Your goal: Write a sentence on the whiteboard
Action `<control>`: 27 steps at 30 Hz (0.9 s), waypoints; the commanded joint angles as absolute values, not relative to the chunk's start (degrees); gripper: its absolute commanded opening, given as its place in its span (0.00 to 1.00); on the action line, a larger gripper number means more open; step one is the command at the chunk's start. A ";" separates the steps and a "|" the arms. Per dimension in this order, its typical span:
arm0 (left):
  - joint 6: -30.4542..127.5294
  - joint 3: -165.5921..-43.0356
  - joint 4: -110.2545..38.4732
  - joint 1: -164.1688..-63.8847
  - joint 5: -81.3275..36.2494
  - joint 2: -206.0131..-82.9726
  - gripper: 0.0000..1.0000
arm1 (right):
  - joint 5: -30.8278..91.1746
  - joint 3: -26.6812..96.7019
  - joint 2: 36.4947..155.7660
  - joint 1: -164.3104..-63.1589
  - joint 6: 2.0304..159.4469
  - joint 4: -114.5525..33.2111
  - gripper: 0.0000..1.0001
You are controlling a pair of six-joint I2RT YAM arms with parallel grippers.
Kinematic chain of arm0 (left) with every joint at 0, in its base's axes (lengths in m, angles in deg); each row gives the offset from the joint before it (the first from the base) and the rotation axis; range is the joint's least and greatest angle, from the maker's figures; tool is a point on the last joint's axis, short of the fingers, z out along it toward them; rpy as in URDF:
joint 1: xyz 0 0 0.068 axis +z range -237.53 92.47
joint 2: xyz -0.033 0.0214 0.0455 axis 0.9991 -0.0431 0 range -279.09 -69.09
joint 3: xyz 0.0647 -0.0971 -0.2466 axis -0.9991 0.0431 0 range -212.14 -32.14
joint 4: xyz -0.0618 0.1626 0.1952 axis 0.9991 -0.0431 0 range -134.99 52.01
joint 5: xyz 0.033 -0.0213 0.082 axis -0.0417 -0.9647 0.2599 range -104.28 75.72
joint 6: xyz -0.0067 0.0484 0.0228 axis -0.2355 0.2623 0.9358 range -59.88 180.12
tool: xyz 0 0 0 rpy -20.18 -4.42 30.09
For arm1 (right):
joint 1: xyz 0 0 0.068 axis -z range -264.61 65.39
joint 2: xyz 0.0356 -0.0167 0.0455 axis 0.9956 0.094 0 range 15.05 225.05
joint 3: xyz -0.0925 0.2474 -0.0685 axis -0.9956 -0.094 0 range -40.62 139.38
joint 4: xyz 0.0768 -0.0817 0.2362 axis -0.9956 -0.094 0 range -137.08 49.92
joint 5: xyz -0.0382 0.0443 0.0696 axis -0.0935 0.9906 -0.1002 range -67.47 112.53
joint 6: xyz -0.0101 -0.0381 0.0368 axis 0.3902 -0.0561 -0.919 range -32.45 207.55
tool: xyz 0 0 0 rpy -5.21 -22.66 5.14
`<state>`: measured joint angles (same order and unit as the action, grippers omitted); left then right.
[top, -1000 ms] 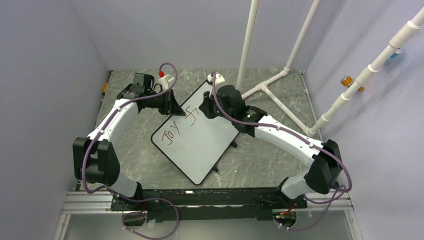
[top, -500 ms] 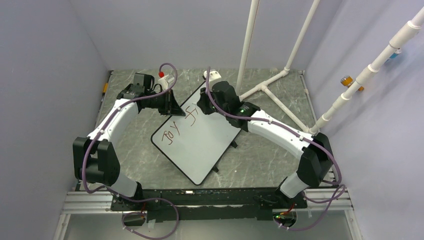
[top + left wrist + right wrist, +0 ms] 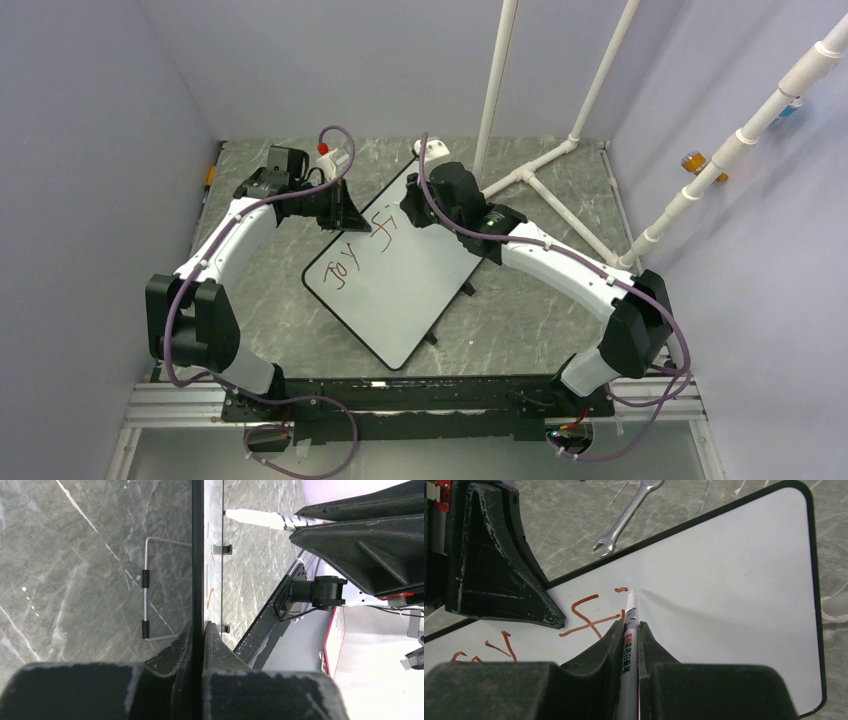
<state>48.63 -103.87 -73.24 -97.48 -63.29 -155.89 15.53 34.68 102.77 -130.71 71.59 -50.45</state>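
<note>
The sentence (image 3: 362,252) was barely begun, confined to the whiteboard's (image 3: 405,300) 11 o'clock edge, with most writing left to do. The left gripper's (image 3: 198,626) jaws pinched the rim, and the right gripper's (image 3: 630,624) jaws pinched the marker (image 3: 631,602).

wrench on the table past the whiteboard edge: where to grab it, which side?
Probably the wrench by its mid-shank, from straight above, jaws across its narrow width. It lies flat on the table; the shank is straight and slim, and the open end lies close to the whiteboard rim.

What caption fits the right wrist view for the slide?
Right tool grips a marker, tip at the whiteboard beside reddish-brown strokes; wrench beyond the board's edge.
</note>
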 commanded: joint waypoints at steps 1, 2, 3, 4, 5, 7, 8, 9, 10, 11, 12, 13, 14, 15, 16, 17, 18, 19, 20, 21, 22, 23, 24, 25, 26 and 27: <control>53.24 -106.13 -71.23 -97.72 -58.42 -153.79 0.00 | 13.50 34.80 100.35 -129.87 72.43 -49.53 0.00; 53.24 -106.11 -71.22 -97.72 -58.42 -153.66 0.00 | 13.68 34.79 100.61 -129.78 72.36 -49.55 0.00; 53.26 -106.08 -71.24 -97.72 -58.48 -153.66 0.00 | 13.88 34.67 100.90 -129.63 72.27 -49.44 0.00; 53.26 -106.06 -71.22 -97.72 -58.53 -153.66 0.00 | 14.13 34.50 101.20 -129.45 72.18 -49.17 0.00; 53.26 -106.08 -71.24 -97.72 -58.61 -153.71 0.00 | 14.50 34.40 101.50 -129.40 72.05 -48.99 0.00; 53.33 -106.07 -71.26 -97.72 -58.72 -153.69 0.00 | 15.04 34.22 102.09 -129.31 71.92 -48.80 0.00; 53.36 -106.11 -71.20 -97.72 -58.86 -153.65 0.00 | 15.32 34.13 102.46 -129.20 71.87 -48.69 0.00; 53.35 -106.02 -71.14 -97.72 -58.92 -153.65 0.00 | 15.52 34.02 102.67 -129.19 71.80 -48.67 0.00; 53.35 -105.98 -71.09 -97.72 -58.95 -153.65 0.00 | 15.84 33.86 102.85 -129.18 71.82 -48.66 0.00; 53.35 -106.02 -71.07 -97.72 -59.01 -153.58 0.00 | 16.12 33.64 102.89 -129.19 71.82 -48.76 0.00; 53.31 -106.00 -71.04 -97.72 -58.96 -153.61 0.00 | 16.28 33.31 102.82 -129.16 71.74 -48.79 0.00; 53.27 -105.98 -71.09 -97.72 -59.07 -153.60 0.00 | 16.49 32.91 102.65 -129.13 71.63 -48.78 0.00; 53.26 -106.02 -71.05 -97.72 -59.10 -153.56 0.00 | 16.67 32.41 102.53 -129.12 71.60 -48.84 0.00; 53.26 -106.07 -71.09 -97.72 -59.10 -153.63 0.00 | 16.91 31.82 102.25 -129.16 71.60 -48.86 0.00; 53.28 -106.14 -71.20 -97.72 -59.13 -153.59 0.00 | 17.17 31.21 102.05 -129.15 71.56 -48.84 0.00; 53.31 -106.16 -71.14 -97.72 -59.11 -153.55 0.00 | 17.36 30.61 101.80 -129.17 71.48 -48.91 0.00; 53.27 -106.19 -71.15 -97.72 -59.12 -153.55 0.00 | 17.62 29.81 101.67 -129.11 71.40 -48.99 0.00; 53.26 -106.15 -71.07 -97.72 -59.12 -153.52 0.00 | 17.78 29.25 101.37 -129.18 71.32 -49.10 0.00; 53.26 -106.09 -71.09 -97.72 -59.16 -153.47 0.00 | 17.91 28.59 101.16 -129.13 71.15 -49.12 0.00; 53.27 -106.06 -71.05 -97.72 -59.11 -153.46 0.00 | 18.14 27.97 100.71 -129.14 70.96 -49.13 0.00; 53.26 -106.06 -71.06 -97.72 -59.18 -153.46 0.00 | 18.33 27.34 100.42 -129.15 70.75 -49.08 0.00; 53.26 -106.10 -71.04 -97.72 -59.19 -153.51 0.00 | 18.58 26.81 100.18 -129.17 70.54 -49.06 0.00; 53.26 -106.13 -71.05 -97.72 -59.25 -153.57 0.00 | 18.65 26.48 99.94 -129.11 70.39 -49.19 0.00; 53.26 -106.19 -71.05 -97.72 -59.32 -153.57 0.00 | 18.81 26.37 99.74 -129.12 70.21 -49.21 0.00; 53.26 -106.16 -71.10 -97.72 -59.36 -153.55 0.00 | 18.88 26.35 99.57 -129.14 70.15 -49.22 0.00; 53.26 -106.11 -71.05 -97.72 -59.36 -153.57 0.00 | 19.07 26.49 99.46 -129.21 70.04 -49.22 0.00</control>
<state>48.59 -103.87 -73.87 -97.48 -62.59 -155.89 17.12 27.47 100.50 -129.18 71.17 -49.03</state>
